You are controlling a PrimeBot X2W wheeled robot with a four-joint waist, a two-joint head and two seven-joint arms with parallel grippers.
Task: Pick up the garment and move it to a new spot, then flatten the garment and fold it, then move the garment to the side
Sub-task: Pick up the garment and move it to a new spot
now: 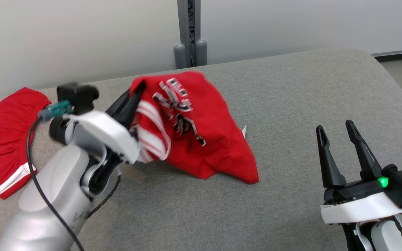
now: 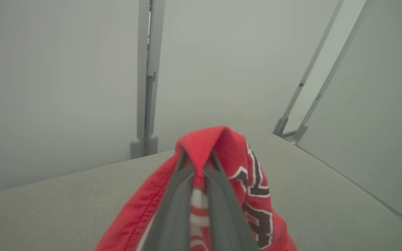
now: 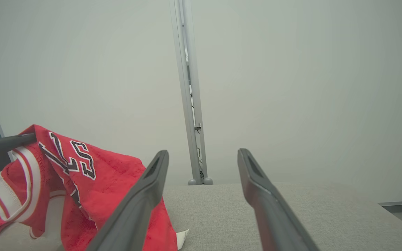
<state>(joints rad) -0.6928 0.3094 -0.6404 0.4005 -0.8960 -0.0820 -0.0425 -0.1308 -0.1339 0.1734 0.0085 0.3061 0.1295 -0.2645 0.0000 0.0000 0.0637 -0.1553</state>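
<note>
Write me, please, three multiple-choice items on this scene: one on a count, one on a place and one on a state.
1. How many red garments are on the grey table?
A. one
B. two
C. three

2. Where does the flat red garment lie?
A. to the robot's left of the jersey
B. at the table's right end
C. on the floor

3. The left gripper is:
A. open above the jersey
B. shut on the jersey
C. open, flat on the table

Answers: 1 B, the jersey and the flat red garment; 2 A, it lies at the head view's left edge; 3 B, its fingers pinch red cloth between them.
</note>
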